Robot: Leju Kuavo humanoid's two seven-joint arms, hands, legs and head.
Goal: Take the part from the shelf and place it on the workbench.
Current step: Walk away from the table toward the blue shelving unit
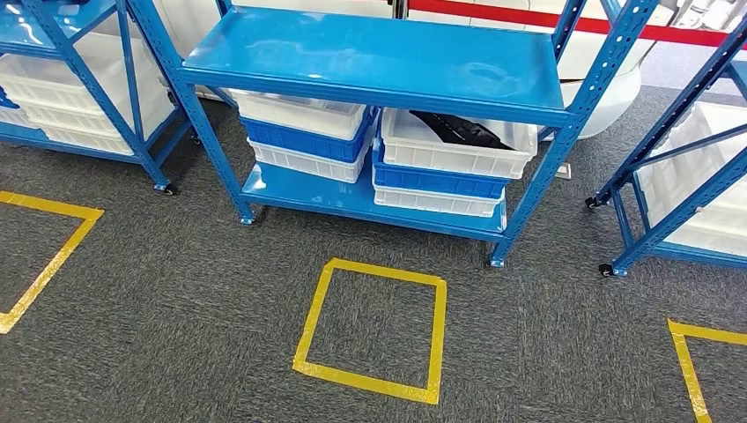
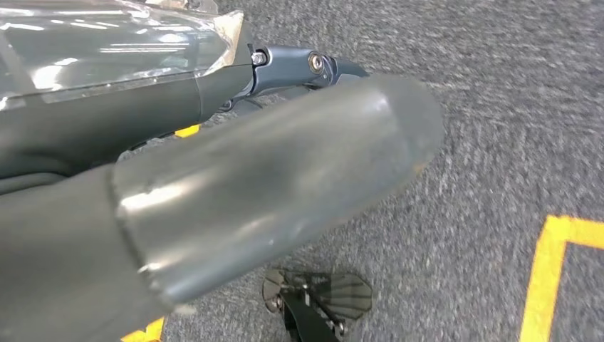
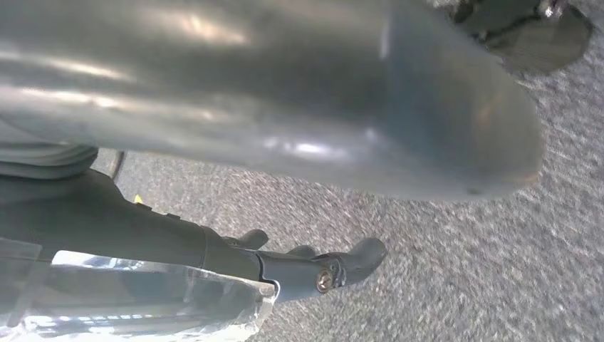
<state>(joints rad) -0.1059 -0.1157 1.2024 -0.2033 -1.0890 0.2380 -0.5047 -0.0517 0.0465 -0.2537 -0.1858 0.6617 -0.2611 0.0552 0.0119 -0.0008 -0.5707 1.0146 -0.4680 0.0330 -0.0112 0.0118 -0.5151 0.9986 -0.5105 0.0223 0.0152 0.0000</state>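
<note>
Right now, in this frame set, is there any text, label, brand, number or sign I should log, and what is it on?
None can be read in any view.
White and blue bins on the blue shelf: no label visible on their faces.
Black part in the top right bin: no marking legible.
Yellow tape square on the carpet: plain outline, no lettering.
Left hand and right hand: plain grey covers, no brand visible.

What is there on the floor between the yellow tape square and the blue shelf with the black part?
In the head view, only bare grey carpet lies between the yellow tape square and the blue shelf, where the black part rests in a white bin.
</note>
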